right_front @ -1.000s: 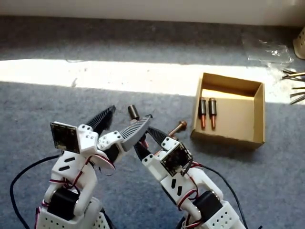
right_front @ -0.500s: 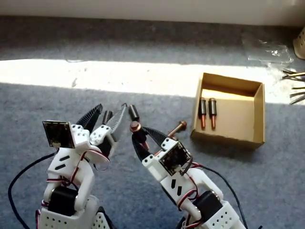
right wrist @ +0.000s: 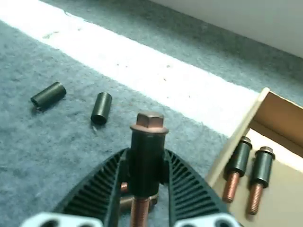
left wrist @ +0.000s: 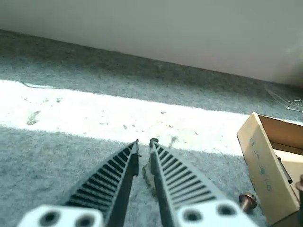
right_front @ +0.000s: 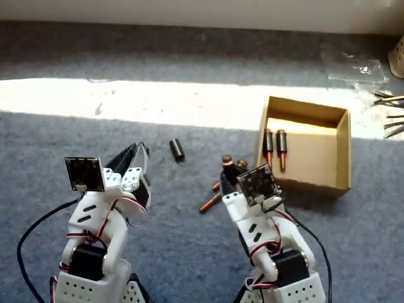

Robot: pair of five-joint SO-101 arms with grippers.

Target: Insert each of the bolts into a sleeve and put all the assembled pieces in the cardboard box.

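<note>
My right gripper [right_front: 230,170] [right wrist: 146,154] is shut on a copper bolt seated in a black sleeve [right_front: 227,161] [right wrist: 147,137], held upright just left of the cardboard box [right_front: 344,151] [right wrist: 279,113]. Two assembled pieces [right_front: 274,149] [right wrist: 248,168] lie side by side in the box. A loose sleeve [right_front: 177,149] [right wrist: 101,108] lies on the carpet, and the right wrist view shows a second sleeve [right wrist: 48,94] beside it. Two bare bolts lie beside the right arm. My left gripper [right_front: 140,153] [left wrist: 144,142] hangs shut and holds nothing, left of the loose sleeve.
Grey carpet with a bright sunlit strip [right_front: 158,101] across the middle. A clear plastic bag [right_front: 353,66] and metal tools [right_front: 388,113] lie at the far right. The wall [left wrist: 189,33] runs along the back.
The left gripper was wide open near the right one; it has drawn back to the left and shut. The right gripper has swung right toward the box with the bolt and sleeve.
</note>
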